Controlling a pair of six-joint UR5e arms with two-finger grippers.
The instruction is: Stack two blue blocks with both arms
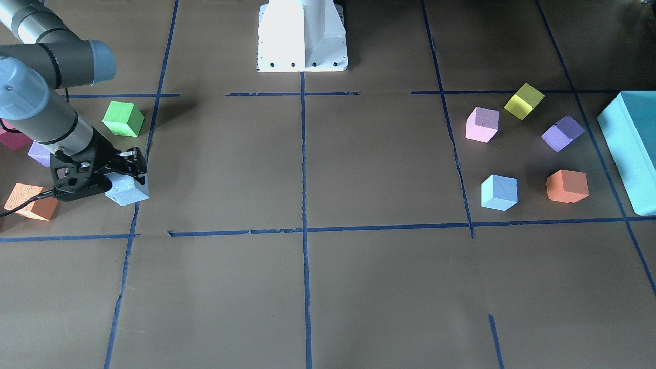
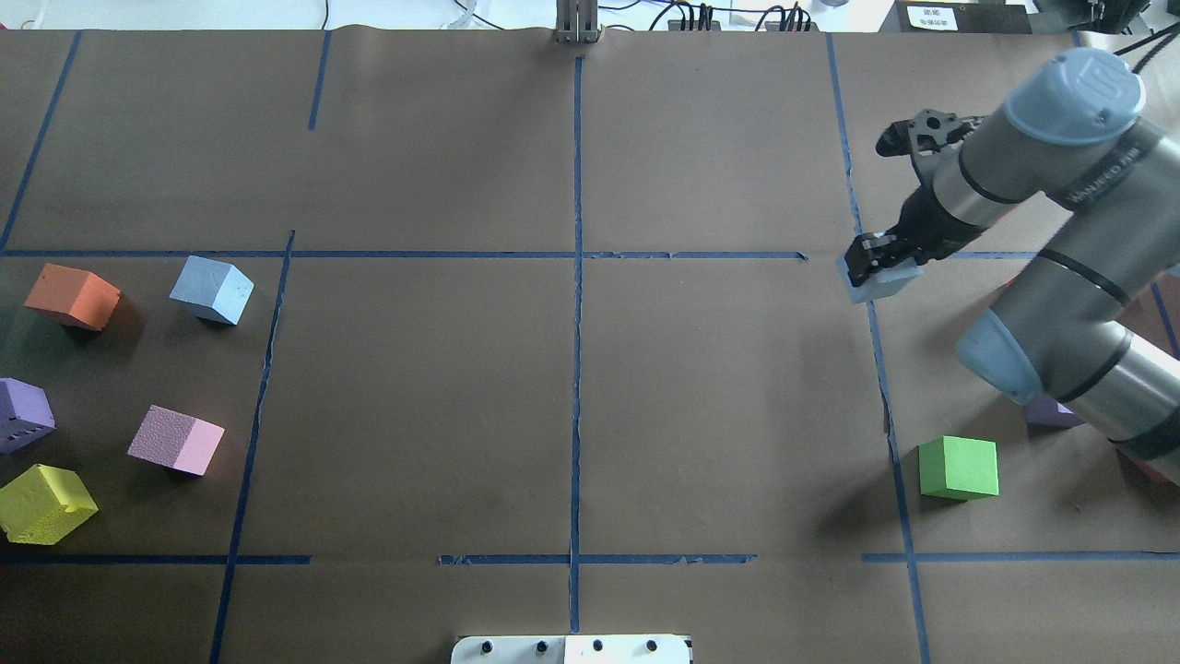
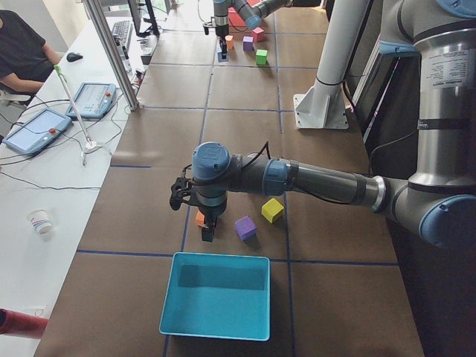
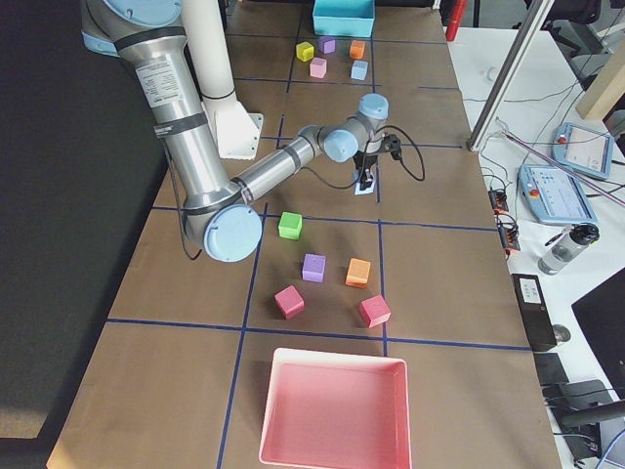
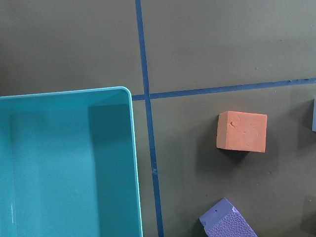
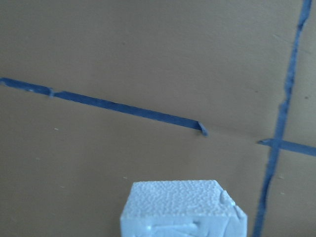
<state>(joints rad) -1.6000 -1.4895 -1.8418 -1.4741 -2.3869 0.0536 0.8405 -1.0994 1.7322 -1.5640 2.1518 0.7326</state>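
My right gripper (image 1: 132,175) is shut on a pale blue block (image 1: 128,191), gripping it from above well above the table. The overhead view shows the same gripper (image 2: 876,262) and block (image 2: 881,285), and the block fills the bottom of the right wrist view (image 6: 182,210). The second blue block (image 1: 498,192) sits on the table at the other end (image 2: 212,290), among other cubes. My left gripper (image 3: 207,229) hangs over the cubes near the teal box; I cannot tell whether it is open or shut.
A green cube (image 2: 959,468), an orange cube (image 1: 32,202) and a purple one lie near my right arm. Orange (image 1: 567,186), purple (image 1: 562,133), pink (image 1: 482,124) and yellow (image 1: 524,101) cubes surround the second blue block. The teal box (image 1: 633,148) stands beside them. A white pedestal (image 1: 302,36) stands at the robot's side.
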